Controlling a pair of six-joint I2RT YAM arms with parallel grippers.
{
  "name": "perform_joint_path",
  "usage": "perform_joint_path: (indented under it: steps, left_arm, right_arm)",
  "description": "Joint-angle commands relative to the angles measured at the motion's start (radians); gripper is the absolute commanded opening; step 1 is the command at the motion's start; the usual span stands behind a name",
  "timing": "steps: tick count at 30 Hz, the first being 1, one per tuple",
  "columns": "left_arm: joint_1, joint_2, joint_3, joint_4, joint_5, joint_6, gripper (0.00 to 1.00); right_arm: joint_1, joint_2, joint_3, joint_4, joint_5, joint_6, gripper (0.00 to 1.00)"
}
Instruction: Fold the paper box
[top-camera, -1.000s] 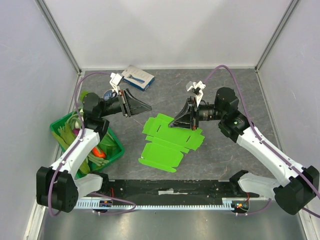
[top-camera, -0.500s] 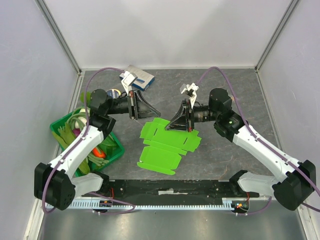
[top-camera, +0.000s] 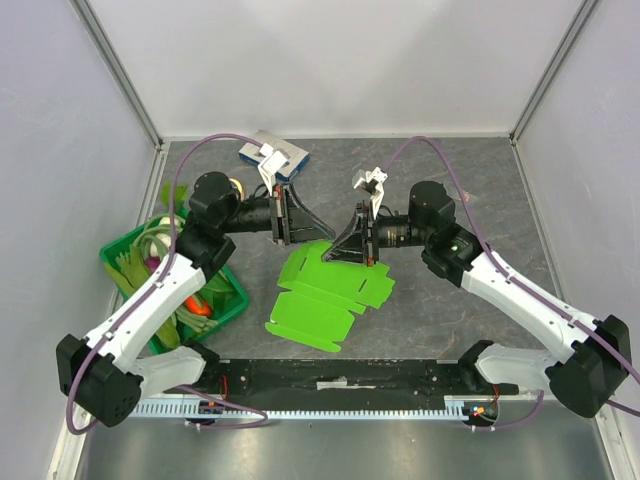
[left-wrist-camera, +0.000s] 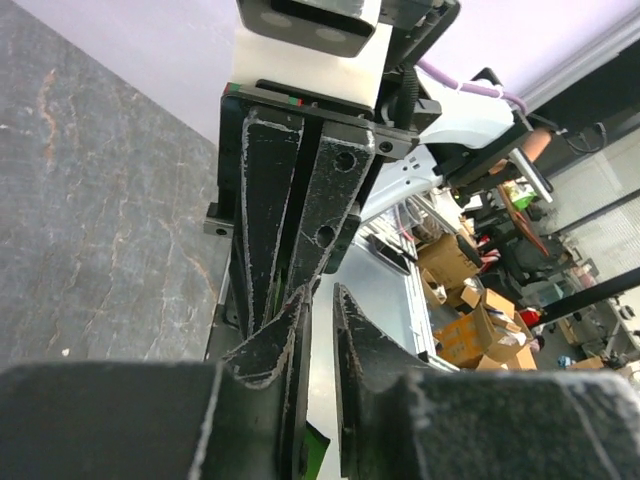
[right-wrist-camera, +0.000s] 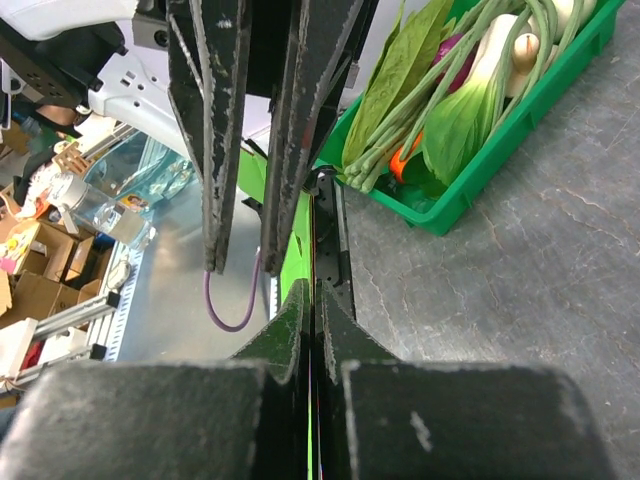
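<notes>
The right gripper's (right-wrist-camera: 312, 292) fingers were clamped together on a sliver of the box's (top-camera: 315, 310) 12 o'clock edge. The left gripper (left-wrist-camera: 320, 296) kept a narrow gap between its fingers and apparently held nothing, though its tips were partly hidden. Within the last second it had swung in from 10 o'clock to meet the right gripper, while the box moved toward 7 o'clock, nearer the crate (top-camera: 225, 312). The box was held unfolded in the air above table centre. A two-handed first fold looked about to begin.
</notes>
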Motion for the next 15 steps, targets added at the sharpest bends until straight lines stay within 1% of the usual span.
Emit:
perform_joint_path:
  steps: [1,3,5,6,7,9,10,11,12,13,15]
  left_arm:
    - [-0.011,-0.040,0.067,-0.217,-0.095,0.184,0.21]
    - [0.002,-0.067,0.087,-0.305,-0.131,0.257,0.22]
    - [0.059,-0.119,0.091,-0.306,-0.118,0.259,0.28]
    - [0.087,-0.132,0.091,-0.306,-0.080,0.246,0.29]
    - [0.145,-0.139,0.091,-0.306,-0.054,0.239,0.30]
    - [0.202,-0.153,0.081,-0.318,0.003,0.233,0.31]
    - [0.252,-0.156,0.059,-0.314,0.019,0.226,0.31]
    - [0.274,-0.162,0.039,-0.286,0.038,0.210,0.28]
    - [0.286,-0.167,0.011,-0.253,0.096,0.146,0.26]
    - [0.295,-0.172,-0.042,-0.111,0.121,0.106,0.24]
    - [0.295,-0.175,-0.086,-0.014,0.173,0.016,0.23]
  right_arm:
    - [0.007,0.001,0.050,0.070,0.052,0.026,0.00]
    - [0.007,-0.003,0.055,0.027,0.057,-0.003,0.00]
    - [0.004,-0.014,0.044,0.019,0.042,-0.025,0.00]
    - [0.002,-0.019,0.042,0.021,0.014,-0.029,0.00]
    - [0.002,-0.022,0.041,0.019,0.002,-0.035,0.00]
    - [0.001,-0.031,0.039,0.021,-0.041,-0.043,0.00]
    - [-0.001,-0.033,0.039,0.021,-0.047,-0.046,0.00]
    - [-0.001,-0.037,0.042,0.021,-0.052,-0.049,0.00]
    - [-0.002,-0.039,0.044,0.021,-0.058,-0.049,0.00]
    - [-0.007,-0.040,0.047,0.022,-0.064,-0.049,0.00]
    - [-0.010,-0.040,0.061,0.022,-0.075,-0.049,0.00]
